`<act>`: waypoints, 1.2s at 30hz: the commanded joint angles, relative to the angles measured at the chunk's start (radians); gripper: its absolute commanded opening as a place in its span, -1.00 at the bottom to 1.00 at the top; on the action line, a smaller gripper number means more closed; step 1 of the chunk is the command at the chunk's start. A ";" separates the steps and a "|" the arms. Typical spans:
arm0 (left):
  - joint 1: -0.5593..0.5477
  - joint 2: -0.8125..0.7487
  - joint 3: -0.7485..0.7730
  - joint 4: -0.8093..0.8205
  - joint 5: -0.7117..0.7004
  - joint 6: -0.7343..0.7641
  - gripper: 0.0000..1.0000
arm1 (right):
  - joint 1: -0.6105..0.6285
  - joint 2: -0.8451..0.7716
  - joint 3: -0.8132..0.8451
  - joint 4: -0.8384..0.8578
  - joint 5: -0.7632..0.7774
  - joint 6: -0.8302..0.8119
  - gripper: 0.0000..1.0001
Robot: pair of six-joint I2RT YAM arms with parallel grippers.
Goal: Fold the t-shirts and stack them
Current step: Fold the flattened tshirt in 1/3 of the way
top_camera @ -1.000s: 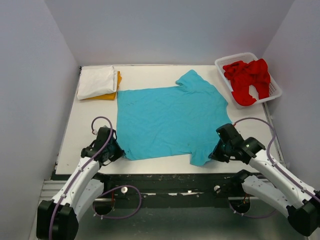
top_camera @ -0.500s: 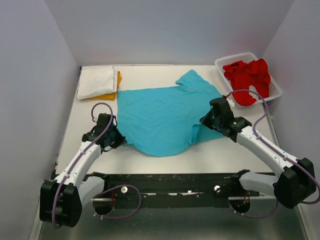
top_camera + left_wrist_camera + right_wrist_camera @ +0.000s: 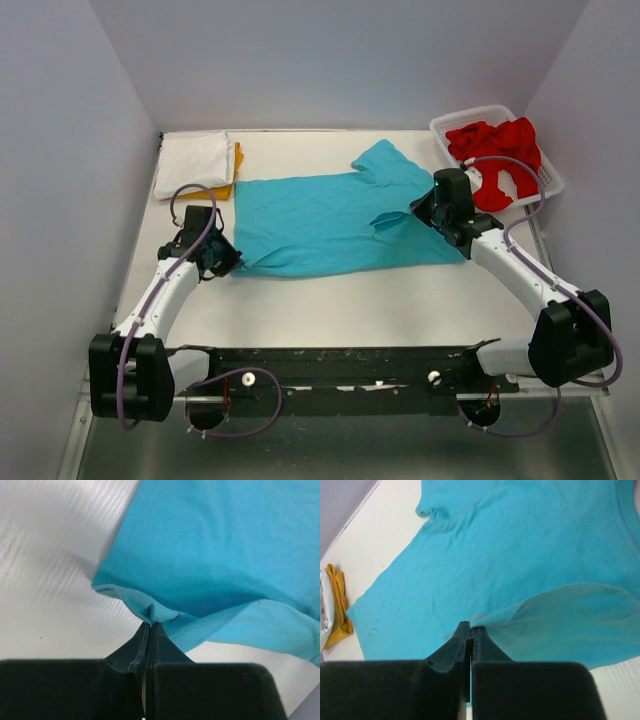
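Note:
The turquoise t-shirt [image 3: 330, 225] lies mid-table, its near third being folded up over the middle. My left gripper [image 3: 225, 262] is shut on its lower left corner, which shows in the left wrist view [image 3: 155, 612] pinched at the fingertips [image 3: 150, 625]. My right gripper [image 3: 420, 208] is shut on a near sleeve edge [image 3: 530, 615] and holds it over the shirt body near the collar. A folded white shirt [image 3: 193, 162] lies on an orange one [image 3: 232, 172] at the back left. Red shirts [image 3: 495, 158] fill the basket.
A white slatted basket [image 3: 549, 178] stands at the back right corner. Grey walls close in the table on three sides. The table's near strip [image 3: 330, 305] lies bare in front of the folded shirt.
Both grippers have carried the shirt's near edge away from me, folding the near third over the middle. The right gripper moved furthest, up toward the collar.

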 commanded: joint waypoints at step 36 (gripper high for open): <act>-0.037 0.181 0.223 0.070 0.118 0.074 0.97 | -0.121 0.312 0.160 0.133 -0.354 -0.199 1.00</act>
